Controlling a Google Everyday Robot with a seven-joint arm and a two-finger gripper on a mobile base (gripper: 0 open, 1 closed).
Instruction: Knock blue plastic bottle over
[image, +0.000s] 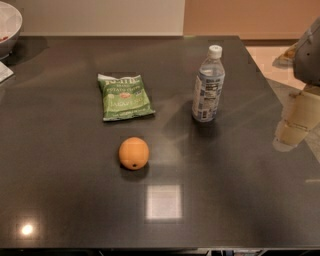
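Observation:
The blue plastic bottle (208, 86) stands upright on the dark table (75, 200), right of the middle. It is clear and bluish, with a white cap and a white-and-blue label. My gripper (295, 122) is at the right edge of the view, over the table's right side. It is to the right of the bottle and well apart from it, holding nothing that I can see.
A green chip bag (125, 97) lies flat left of the bottle. An orange (134, 153) sits in front of the bag. A white bowl (9, 25) stands at the far left corner. The table's right edge runs close behind the gripper.

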